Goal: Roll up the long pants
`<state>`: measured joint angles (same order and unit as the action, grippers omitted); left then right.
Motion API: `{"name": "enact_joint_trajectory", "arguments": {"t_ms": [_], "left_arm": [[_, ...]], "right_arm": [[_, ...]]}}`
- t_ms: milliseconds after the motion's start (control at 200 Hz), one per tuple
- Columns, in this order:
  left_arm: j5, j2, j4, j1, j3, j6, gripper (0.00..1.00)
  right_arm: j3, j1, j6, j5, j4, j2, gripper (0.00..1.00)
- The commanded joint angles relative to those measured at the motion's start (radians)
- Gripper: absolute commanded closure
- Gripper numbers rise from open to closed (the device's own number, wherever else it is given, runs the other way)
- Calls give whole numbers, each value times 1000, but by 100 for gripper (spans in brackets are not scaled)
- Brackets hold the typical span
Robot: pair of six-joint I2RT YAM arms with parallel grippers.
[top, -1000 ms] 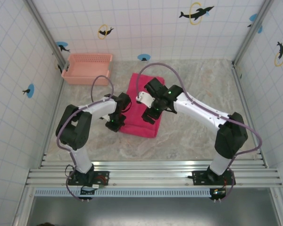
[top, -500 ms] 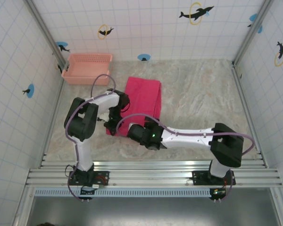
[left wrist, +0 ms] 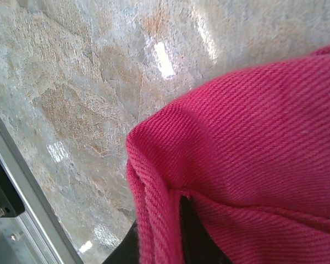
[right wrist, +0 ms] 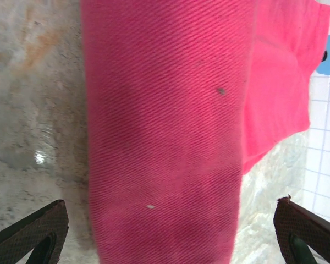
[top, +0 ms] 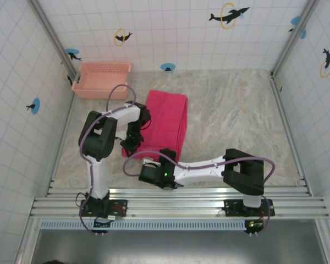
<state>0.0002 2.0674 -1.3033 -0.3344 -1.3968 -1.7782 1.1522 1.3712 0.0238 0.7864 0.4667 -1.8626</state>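
Jaws: left gripper [top: 130, 145] pinching near-left corner of long pants [top: 168, 118]; right gripper [right wrist: 168, 236] spread wide over pants' near end. Pants folded, mid-table [top: 236, 121]. Salmon lattice basket [top: 102, 82] far-left, well apart.

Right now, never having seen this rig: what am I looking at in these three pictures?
These are two robot arms bolted at a table's near edge, each ending in a two-finger gripper. The wide picture comes from a fixed camera above and behind them. The two close-ups come from a camera on each wrist. On the marbled, stone-look table lie the bright magenta-pink cloth long pants, folded into a strip. At the far left stands a pale salmon-pink plastic lattice basket. The left gripper is shut on the pants' near left corner. The right gripper is open at the pants' near end and holds nothing.
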Motion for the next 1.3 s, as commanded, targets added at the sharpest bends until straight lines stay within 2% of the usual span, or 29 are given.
{"name": "enact_joint_trajectory", "arguments": {"t_ms": [0,570,766,821,971,1101,1181,1251,1296], "left_arm": [[-25,23,-26,9,-29,13,100],[-54,5,-37,14,-16,34,100],[-64,-13,-40,25,4,39,100],[-66,-16,-39,26,5,39,100],[-61,-18,-34,27,5,31,100],[-55,-15,-26,29,5,28,100],[-58,-12,-28,29,0,28,100],[-60,-7,-35,32,-10,32,100],[-64,-5,-42,34,-18,34,100]], "right_arm": [[2,3,-64,-28,19,-50,1],[23,-68,-25,28,-79,-176,1],[18,-80,-35,-47,-85,-199,1],[19,-78,-52,-72,-72,-203,6],[10,-65,-74,-115,-58,-222,45],[0,-38,-68,-71,-76,-261,46],[7,-25,-66,-36,-84,-298,60],[10,-12,-62,0,-99,-327,64],[10,-1,-60,18,-107,-346,71]]}}
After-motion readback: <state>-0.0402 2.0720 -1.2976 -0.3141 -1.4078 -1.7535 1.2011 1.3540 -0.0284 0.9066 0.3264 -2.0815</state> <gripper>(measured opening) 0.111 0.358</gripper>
